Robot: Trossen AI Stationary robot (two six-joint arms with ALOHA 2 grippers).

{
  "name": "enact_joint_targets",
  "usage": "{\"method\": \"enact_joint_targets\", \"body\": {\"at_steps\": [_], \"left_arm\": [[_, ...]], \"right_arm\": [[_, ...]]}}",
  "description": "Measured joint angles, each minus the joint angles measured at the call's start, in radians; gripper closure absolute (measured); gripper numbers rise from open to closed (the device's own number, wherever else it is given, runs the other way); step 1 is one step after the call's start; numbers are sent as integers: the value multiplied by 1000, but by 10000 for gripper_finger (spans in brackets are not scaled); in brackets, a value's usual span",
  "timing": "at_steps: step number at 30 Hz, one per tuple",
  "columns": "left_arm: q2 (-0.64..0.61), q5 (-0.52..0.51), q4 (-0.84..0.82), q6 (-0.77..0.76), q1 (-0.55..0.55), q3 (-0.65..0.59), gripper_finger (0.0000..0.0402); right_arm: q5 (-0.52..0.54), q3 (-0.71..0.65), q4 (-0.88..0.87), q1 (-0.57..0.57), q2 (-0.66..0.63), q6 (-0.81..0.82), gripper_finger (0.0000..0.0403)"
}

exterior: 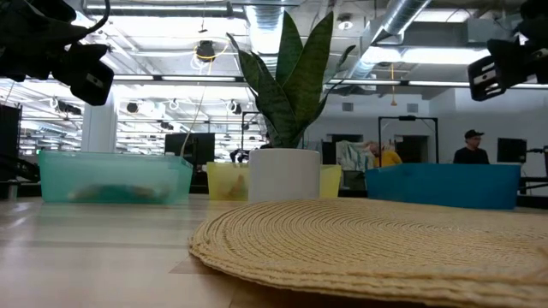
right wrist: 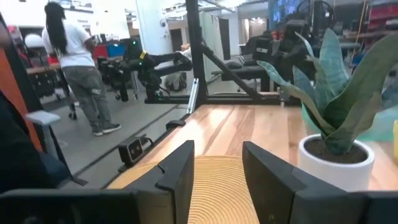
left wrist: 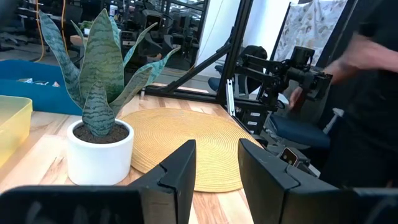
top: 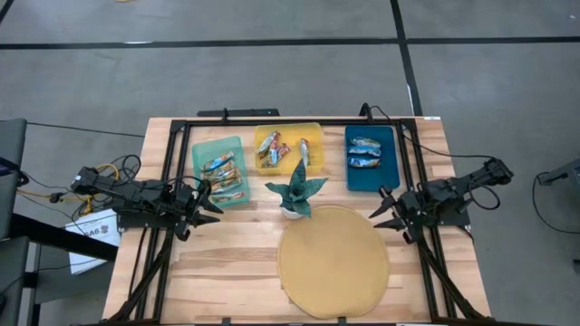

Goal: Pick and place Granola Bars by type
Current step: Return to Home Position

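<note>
Left end effector (left wrist: 217, 149) is held level well above the counter (left wrist: 37, 168), fingers spread apart, nothing between them. Just ahead, a striped plant (left wrist: 99, 81) stands upright in a white pot (left wrist: 99, 155) beside the round woven mat (left wrist: 186, 137). Yellow bin (left wrist: 12, 124) near, blue bin (left wrist: 31, 87) behind. Across the mat: the other arm (left wrist: 280, 68) and a person (left wrist: 367, 93).
</note>
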Motion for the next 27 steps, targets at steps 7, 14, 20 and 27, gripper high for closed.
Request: {"method": "enact_joint_targets", "body": {"at_steps": [7,14,20,27], "left_arm": [[0,0,0,0,0,0,290],[0,0,0,0,0,0,290],[0,0,0,0,0,0,290],[0,0,0,0,0,0,290]], "right_arm": [[0,0,-1,0,0,48,274],[1,0,-2,0,0,48,275],[2,0,-2,0,0,48,273],[2,0,-3,0,0,48,275]]}}
